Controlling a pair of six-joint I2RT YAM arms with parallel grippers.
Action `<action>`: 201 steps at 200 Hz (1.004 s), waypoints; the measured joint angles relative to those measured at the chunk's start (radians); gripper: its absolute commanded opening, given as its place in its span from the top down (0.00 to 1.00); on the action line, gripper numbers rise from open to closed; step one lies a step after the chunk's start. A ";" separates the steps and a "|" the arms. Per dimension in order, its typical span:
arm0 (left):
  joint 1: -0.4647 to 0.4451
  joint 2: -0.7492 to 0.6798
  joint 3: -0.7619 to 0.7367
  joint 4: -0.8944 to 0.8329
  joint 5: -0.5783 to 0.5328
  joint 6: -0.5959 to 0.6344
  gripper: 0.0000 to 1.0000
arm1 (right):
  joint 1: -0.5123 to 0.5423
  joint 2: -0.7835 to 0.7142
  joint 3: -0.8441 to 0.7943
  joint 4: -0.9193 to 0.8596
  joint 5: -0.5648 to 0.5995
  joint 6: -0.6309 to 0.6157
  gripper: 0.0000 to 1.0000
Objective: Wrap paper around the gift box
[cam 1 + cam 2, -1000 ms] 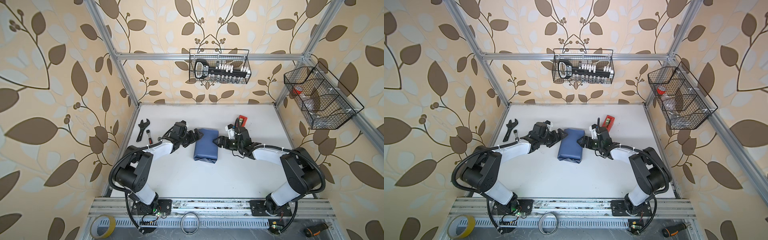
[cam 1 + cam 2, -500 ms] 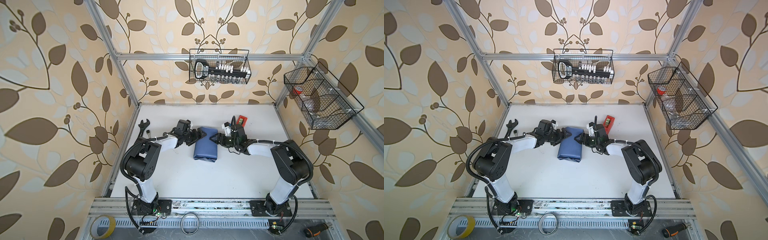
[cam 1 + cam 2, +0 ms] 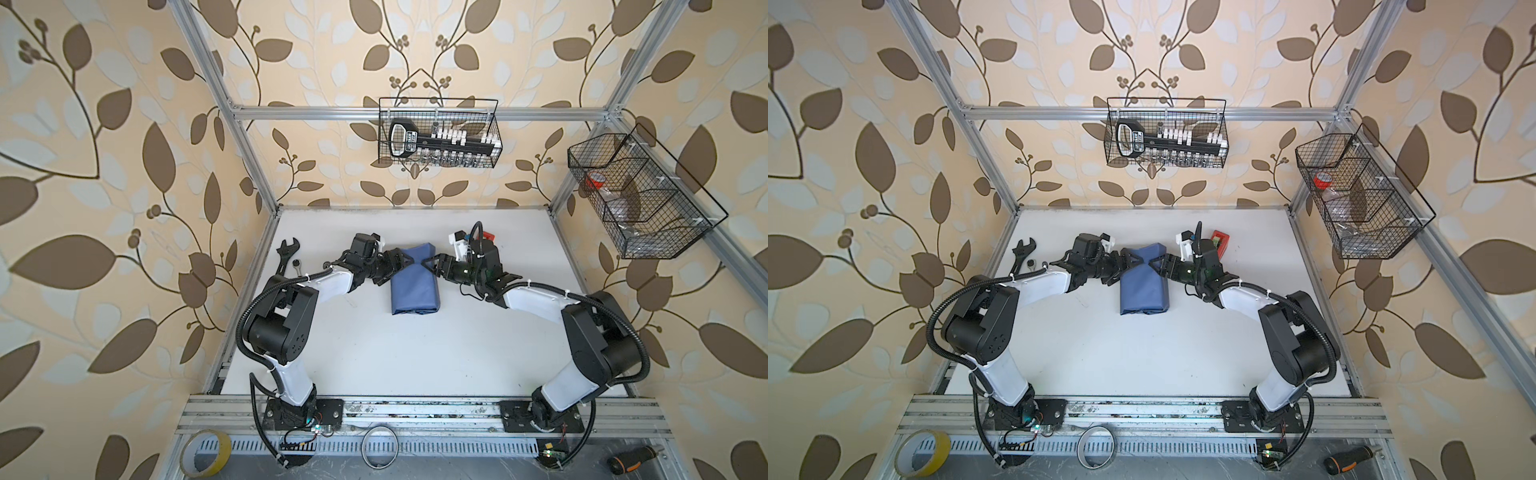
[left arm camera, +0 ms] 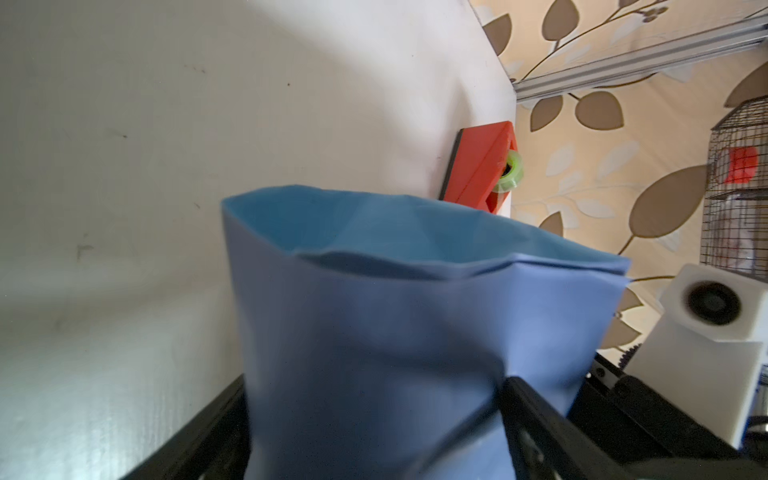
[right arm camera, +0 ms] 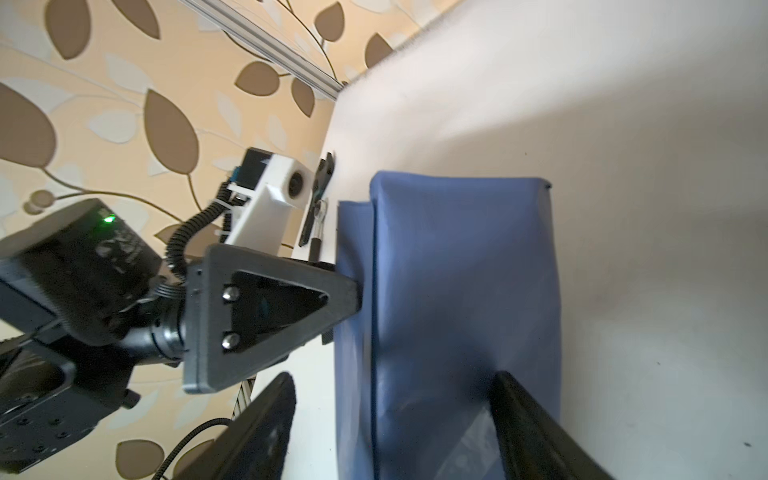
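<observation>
**Left gripper [image 3: 409,260] and right gripper [image 3: 426,264] at the 12 o'clock end of the paper [image 3: 415,286]**

Shows, in both top views, a white table [image 3: 415,353] with the paper near its middle, a little toward 12 o'clock. Presents it as a long folded parcel, slate-blue side out, running from 12 to 6 o'clock. Gives no sight of the gift box from any camera.

Places the left gripper at the parcel's 9 o'clock edge, close to the 12 o'clock end, and the right gripper straight across at the 3 o'clock edge.

Through the left wrist camera, reveals the parcel's open end, light sky-blue inside, and paper filling the space between the two black fingers [image 4: 536,415], dented against one of them. Cannot tell whether this pincer clamps the paper or merely straddles it.

Through the right wrist camera, finds the right pincer released: one finger [image 5: 523,419] against the paper, its partner [image 5: 270,415] clear of it, with bare table showing between.

Sets a red tape dispenser [image 3: 1220,241] at about 2 o'clock from the parcel, just beyond the right arm's wrist, and a black wrench [image 3: 286,253] toward 9 o'clock, by the table's edge.
</observation>
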 measured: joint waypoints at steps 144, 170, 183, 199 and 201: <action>-0.054 -0.151 -0.095 0.053 -0.061 0.003 0.23 | 0.015 -0.085 -0.123 0.084 0.119 -0.052 0.36; -0.107 -0.183 -0.143 0.041 -0.120 0.034 0.26 | 0.036 -0.115 -0.208 0.125 0.172 -0.042 0.40; -0.135 -0.193 -0.163 0.035 -0.152 0.046 0.27 | 0.048 -0.135 -0.250 0.150 0.201 -0.035 0.41; -0.166 -0.212 -0.188 0.035 -0.183 0.057 0.26 | 0.061 -0.164 -0.291 0.179 0.231 -0.033 0.41; -0.168 -0.215 -0.191 0.035 -0.187 0.057 0.25 | 0.063 -0.168 -0.295 0.182 0.233 -0.033 0.41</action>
